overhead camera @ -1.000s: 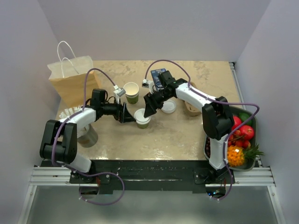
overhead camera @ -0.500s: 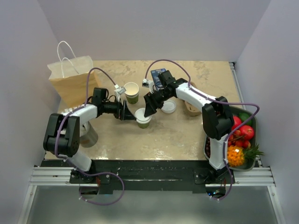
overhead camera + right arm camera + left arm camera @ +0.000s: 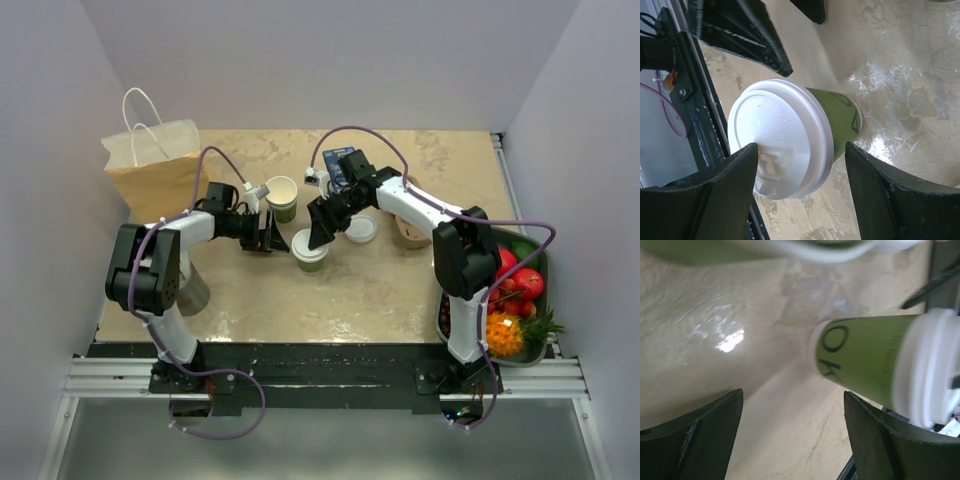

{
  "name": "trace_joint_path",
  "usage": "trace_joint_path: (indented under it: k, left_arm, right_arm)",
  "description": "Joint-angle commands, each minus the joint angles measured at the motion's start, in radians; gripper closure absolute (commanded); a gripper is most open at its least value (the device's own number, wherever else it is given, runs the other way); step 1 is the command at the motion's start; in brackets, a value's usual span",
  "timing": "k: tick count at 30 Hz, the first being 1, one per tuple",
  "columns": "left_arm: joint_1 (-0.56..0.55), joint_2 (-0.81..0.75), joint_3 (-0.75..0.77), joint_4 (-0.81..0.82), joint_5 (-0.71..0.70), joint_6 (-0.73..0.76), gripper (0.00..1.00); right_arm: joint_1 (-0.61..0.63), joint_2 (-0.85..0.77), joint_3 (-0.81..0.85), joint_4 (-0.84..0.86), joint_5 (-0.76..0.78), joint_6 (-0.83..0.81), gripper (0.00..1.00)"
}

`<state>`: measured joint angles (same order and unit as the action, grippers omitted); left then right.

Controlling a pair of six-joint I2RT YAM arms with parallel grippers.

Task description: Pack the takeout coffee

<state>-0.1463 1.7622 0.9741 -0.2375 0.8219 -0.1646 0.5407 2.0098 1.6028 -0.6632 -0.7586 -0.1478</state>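
The paper bag (image 3: 152,172) stands at the table's (image 3: 400,290) far left corner, well apart from the takeout coffee (image 3: 307,251), which sits upright mid-table between my 2 grippers. My left gripper (image 3: 272,241) is spread wide and empty, the cup just ahead of it. My right gripper (image 3: 802,150) straddles the white lid (image 3: 780,135), jaws apart, gripping nothing. Squeezing the lid alone could pop it off; both grippers closing together could tip the cup
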Motion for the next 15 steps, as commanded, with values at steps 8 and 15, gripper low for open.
trace_joint_path:
  k: [8, 15]
  left_arm:
    - [0.011, -0.067, 0.002, -0.034, -0.022, 0.051, 0.14]
    - [0.045, -0.202, -0.113, 0.262, 0.23, -0.083, 0.1]
  right_arm:
    - [0.013, 0.052, 0.011, 0.004, 0.09, -0.015, 0.28]
    - [0.013, 0.063, 0.023, 0.014, 0.091, -0.012, 0.28]
